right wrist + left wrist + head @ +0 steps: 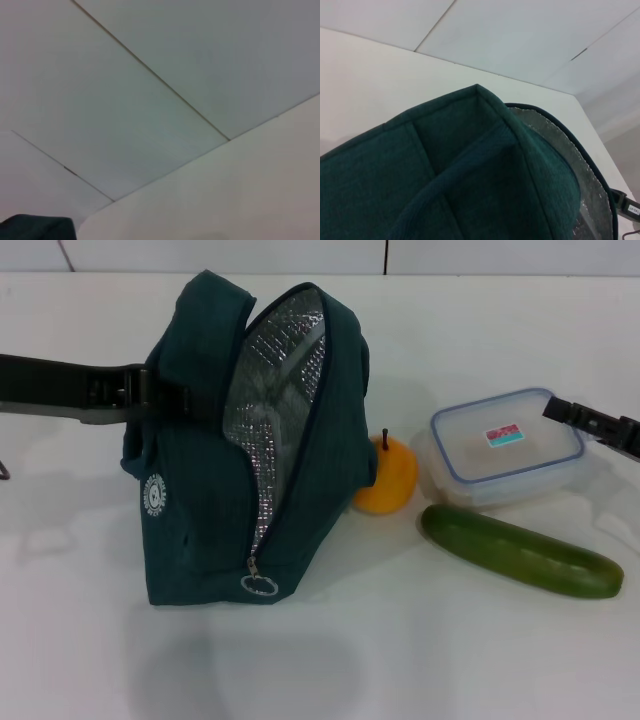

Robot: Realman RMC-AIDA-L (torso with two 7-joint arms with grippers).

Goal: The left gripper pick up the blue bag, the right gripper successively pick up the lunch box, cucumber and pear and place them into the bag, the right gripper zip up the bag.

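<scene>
- The bag stood upright on the white table, left of centre in the head view; its zipper was open, showing the silver foil lining; the ring pull hung at the bottom end of the zipper, near the table; a round white logo showed on its side.
- The left gripper reached in from the left at the bag's upper side, against the fabric there; whether its fingers were spread or pinching the bag, I could not tell, as the fabric hid them.
- The lower part of the left wrist view was filled with the bag's dark teal fabric, a strip of lining beside it.
- The pear sat on the table just right of the bag, touching or nearly touching it, stem up.
- The lunch box lay right of the pear, lid on, its red-and-teal sticker facing up.
- The cucumber lay on the table in front of the box, slanting toward the right edge.
- The right gripper hung at the right edge, over the box's far right corner; its finger state could not be told.
- The right wrist view showed only wall, table and a corner of the bag.
</scene>
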